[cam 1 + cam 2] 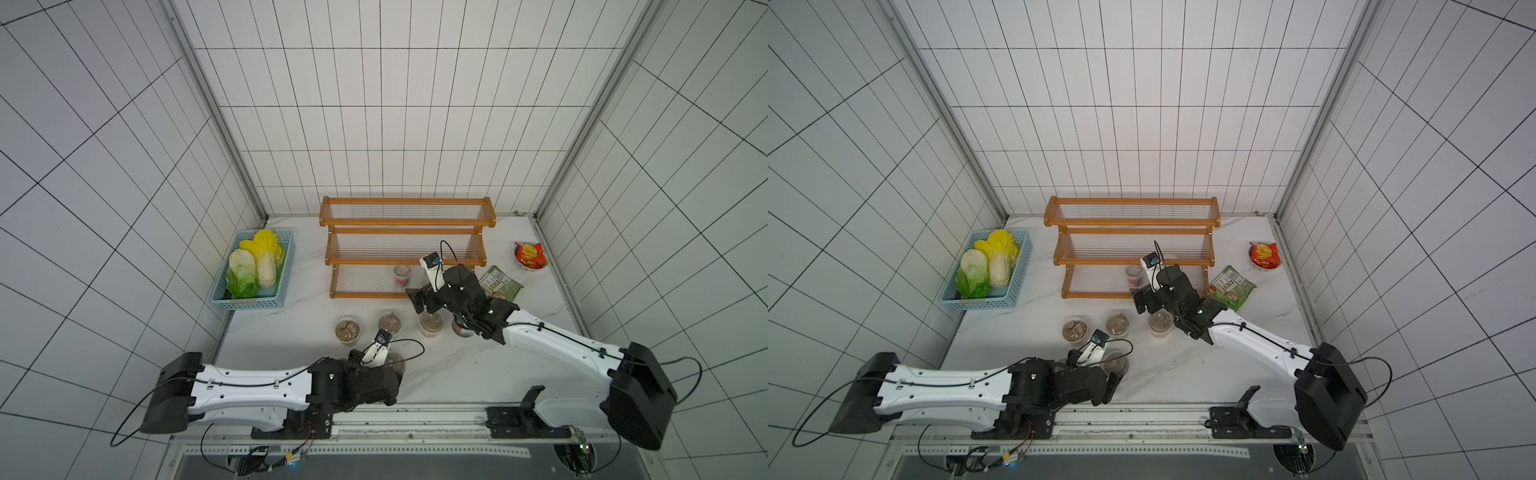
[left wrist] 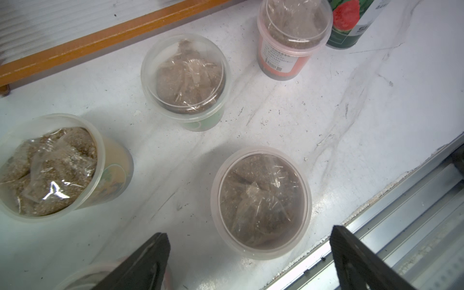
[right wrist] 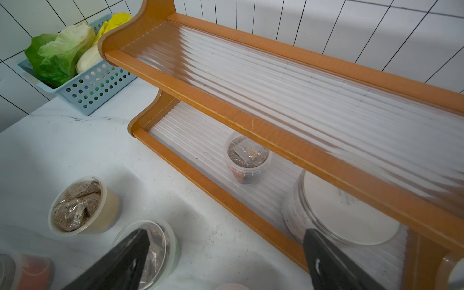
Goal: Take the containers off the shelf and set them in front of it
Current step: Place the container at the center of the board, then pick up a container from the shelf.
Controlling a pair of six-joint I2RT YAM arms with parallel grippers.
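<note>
The shelf stands at the back of the table; its two upper tiers are bare. On its bottom tier sit a small cup and the white-lidded jar. My right gripper hovers open at the bottom tier's front rail, near the jar, holding nothing. In front of the shelf stand a yellow-label cup, a green-label cup, a red-label cup and the green can. My left gripper is open just left of another cup near the table's front edge.
A light blue basket with cabbages sits left of the shelf. To the shelf's right lie a green snack packet and a red one. A metal rail runs along the front edge. One more cup shows under a left finger.
</note>
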